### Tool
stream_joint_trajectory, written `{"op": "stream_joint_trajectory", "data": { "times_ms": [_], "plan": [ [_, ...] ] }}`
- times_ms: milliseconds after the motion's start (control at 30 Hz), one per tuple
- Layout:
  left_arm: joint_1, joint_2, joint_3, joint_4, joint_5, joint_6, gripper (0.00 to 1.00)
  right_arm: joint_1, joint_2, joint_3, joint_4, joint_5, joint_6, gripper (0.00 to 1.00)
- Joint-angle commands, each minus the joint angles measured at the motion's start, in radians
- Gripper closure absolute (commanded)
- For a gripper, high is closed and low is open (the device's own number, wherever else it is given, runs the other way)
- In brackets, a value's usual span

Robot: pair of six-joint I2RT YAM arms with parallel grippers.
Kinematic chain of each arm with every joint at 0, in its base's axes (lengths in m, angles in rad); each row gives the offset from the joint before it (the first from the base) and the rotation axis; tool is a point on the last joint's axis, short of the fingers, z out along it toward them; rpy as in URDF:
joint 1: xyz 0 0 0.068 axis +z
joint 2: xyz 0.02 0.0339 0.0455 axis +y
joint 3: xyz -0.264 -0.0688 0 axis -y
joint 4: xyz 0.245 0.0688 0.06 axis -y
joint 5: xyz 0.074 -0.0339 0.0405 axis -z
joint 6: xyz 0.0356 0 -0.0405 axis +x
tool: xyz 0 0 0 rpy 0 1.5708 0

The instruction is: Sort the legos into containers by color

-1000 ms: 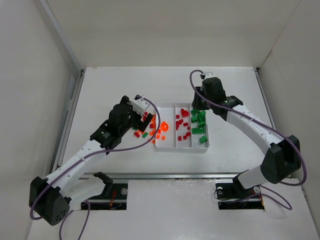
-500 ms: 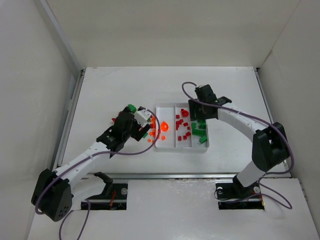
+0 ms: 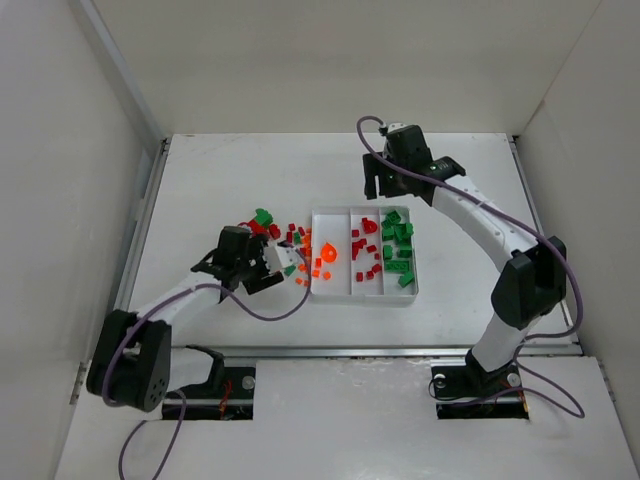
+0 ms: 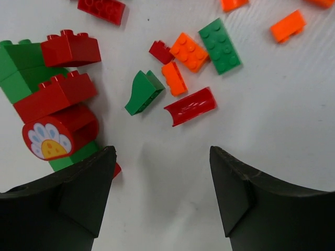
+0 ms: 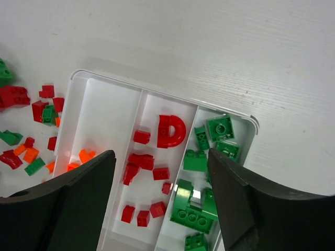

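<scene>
Open and empty, the left hand (image 4: 162,157) is hovering below loose bricks (image 4: 189,50) mid-frame, seemingly ready to pick; the right hand (image 5: 159,154), also open, is hanging above the tray (image 5: 104,115).

Left arm (image 3: 175,300) stretched low, left claw (image 4: 162,172) jaws apart, empty. Right arm (image 3: 480,225) reaching far forward, right claw (image 5: 159,172) jaws apart, empty.
</scene>
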Motion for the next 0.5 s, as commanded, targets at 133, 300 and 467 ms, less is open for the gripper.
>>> {"op": "stream_joint_trajectory", "data": {
  "times_ms": [133,300,467],
  "plan": [
    [0.159,0.267,0.325,-0.185,0.251,0.247,0.42,-0.006,0.061,0.053,0.016,-0.058,-0.041,0.23],
    [0.196,0.341,0.397,-0.351,0.309,0.572,0.44,-0.015,0.038,0.012,0.049,-0.058,-0.041,0.23],
    [0.196,0.341,0.407,-0.418,0.309,0.764,0.44,-0.024,0.018,-0.02,0.059,-0.037,-0.041,0.23]
  ]
}}
